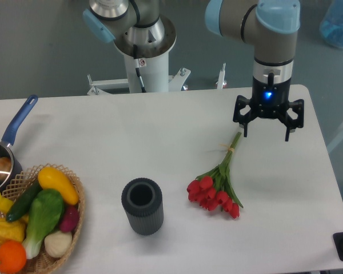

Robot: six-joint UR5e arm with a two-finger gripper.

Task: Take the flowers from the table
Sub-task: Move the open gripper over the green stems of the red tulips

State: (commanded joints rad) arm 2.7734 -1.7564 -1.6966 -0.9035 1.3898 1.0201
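Wicker basket [74,225] of vegetables, near left. Dark ribbed vase [142,206], upright, front centre. Flowers [216,190]: red tulips lying flat on the table [131,137], stems pointing toward the far right. Gripper [266,136]: released, fingers spread, above the stem ends. Blue-handled pan [11,134], left edge. No legible writing.

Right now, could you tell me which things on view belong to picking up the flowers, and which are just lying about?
Part of the job:
- the flowers, lying flat on the table
- the gripper, open, above the table beside the stem end

Just lying about:
- the dark ribbed vase
- the wicker basket of vegetables
- the blue-handled pot at the left edge
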